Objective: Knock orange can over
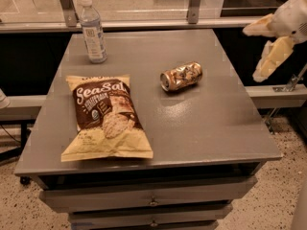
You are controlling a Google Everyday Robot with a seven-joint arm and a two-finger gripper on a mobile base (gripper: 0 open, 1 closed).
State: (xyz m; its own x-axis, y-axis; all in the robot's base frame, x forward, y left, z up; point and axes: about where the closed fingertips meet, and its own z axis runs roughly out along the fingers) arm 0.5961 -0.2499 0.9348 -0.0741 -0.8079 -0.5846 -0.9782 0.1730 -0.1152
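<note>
Gripper [251, 54] sits at the right edge, off the table and well clear of the orange can [181, 76], fingers spread. The wrist and arm [295, 11] are cut off by the frame. The can's markings are too small to read, and its underside is hidden. The water bottle [93, 30] label is illegible. On the chip bag [106, 116], the small print under "SeaSal" is unreadable. The drawers [153, 202] are cropped at the bottom edge. There's a white object [2, 99] clipped at the left edge, and I can't tell what it is.

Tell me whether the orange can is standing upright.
No, the orange can lies on its side on the table; the gripper hangs beyond the table's edge.
</note>
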